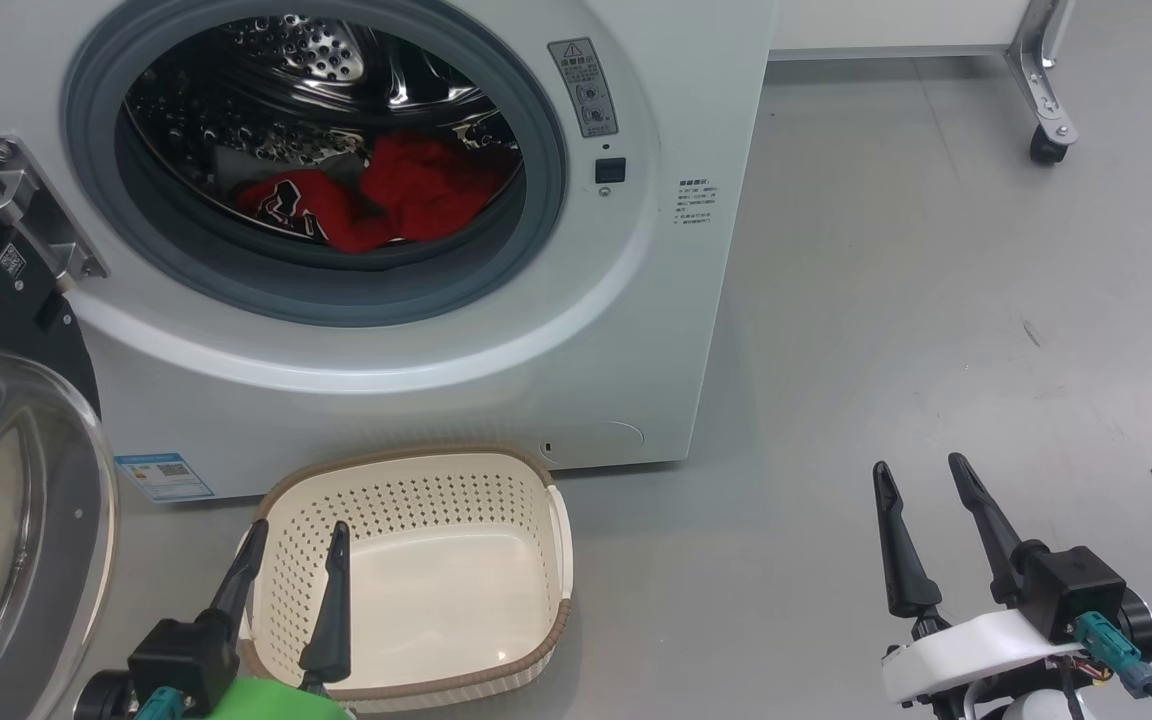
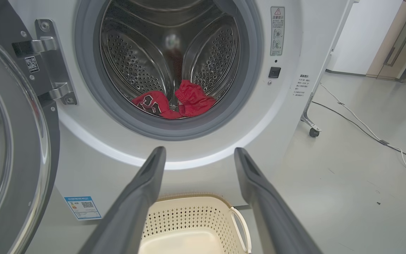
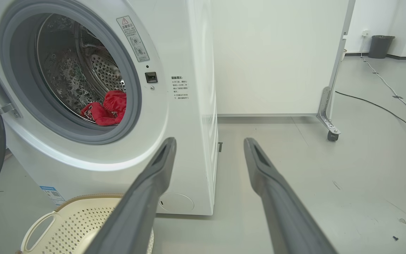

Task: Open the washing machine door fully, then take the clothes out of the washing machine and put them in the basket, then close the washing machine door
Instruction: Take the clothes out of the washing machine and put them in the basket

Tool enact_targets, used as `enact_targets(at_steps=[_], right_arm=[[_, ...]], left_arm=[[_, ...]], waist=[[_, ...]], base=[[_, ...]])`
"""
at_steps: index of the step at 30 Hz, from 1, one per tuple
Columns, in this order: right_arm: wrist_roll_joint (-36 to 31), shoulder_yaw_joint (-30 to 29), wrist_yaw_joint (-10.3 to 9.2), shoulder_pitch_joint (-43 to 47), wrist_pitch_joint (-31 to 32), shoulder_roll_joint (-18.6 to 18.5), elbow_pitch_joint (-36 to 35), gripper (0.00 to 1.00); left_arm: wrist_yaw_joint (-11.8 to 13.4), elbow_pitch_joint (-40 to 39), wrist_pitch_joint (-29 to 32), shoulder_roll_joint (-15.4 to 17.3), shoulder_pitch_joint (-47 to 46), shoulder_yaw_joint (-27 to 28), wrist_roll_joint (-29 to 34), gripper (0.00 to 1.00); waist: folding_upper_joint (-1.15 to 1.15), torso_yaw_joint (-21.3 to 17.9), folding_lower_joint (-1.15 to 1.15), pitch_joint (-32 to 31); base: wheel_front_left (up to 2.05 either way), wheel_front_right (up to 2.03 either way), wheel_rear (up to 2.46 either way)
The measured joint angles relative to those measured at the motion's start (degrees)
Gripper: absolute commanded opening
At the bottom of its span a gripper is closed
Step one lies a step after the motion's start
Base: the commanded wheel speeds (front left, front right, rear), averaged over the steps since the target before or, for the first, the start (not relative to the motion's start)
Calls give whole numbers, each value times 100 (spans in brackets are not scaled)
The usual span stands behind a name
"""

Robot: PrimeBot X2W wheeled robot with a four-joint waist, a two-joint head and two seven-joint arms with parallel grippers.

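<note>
The white washing machine [image 1: 456,350] stands with its round door [image 1: 6,480] swung open to the left, the glass bowl facing out. Red clothes [image 1: 386,195] lie at the bottom of the steel drum, one piece with dark numerals; they also show as clothes [image 2: 174,102] and clothes [image 3: 106,109]. The cream basket [image 1: 561,540] sits empty on the floor before the machine. My left gripper [image 1: 298,530] hovers open over the basket's near left side. Over bare floor to the right, my right gripper [image 1: 921,470] is open and holds nothing.
A white panel on a castor leg [image 1: 1046,140] stands behind the machine at the right. Cables [image 2: 365,127] run across the grey floor further right. A dark bin [image 3: 381,46] sits far off by the wall. Open floor lies right of the machine.
</note>
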Motion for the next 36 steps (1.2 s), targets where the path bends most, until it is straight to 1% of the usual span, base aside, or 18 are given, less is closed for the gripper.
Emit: enact_targets(at_steps=[16,22,34,36], right_arm=[[1,1,-7,0,0,0,0,100],[0,5,-7,-4,0,0,-40,100],[-12,2,-7,-122,0,0,-296,100],[-14,-16,-51,-225,0,0,-379,100]], left_arm=[[3,5,9,4,-10,-74,20,100],[3,-3,24,32,-39,-73,26,100],[-14,-82,83,74,-506,-73,23,100],[-62,-92,112,92,-671,-59,21,100]], waist=[[0,1,0,29],[0,-9,0,126],[0,-50,0,582],[0,-61,0,757]], base=[[5,-5,0],[0,0,0],[0,0,0],[0,0,0]])
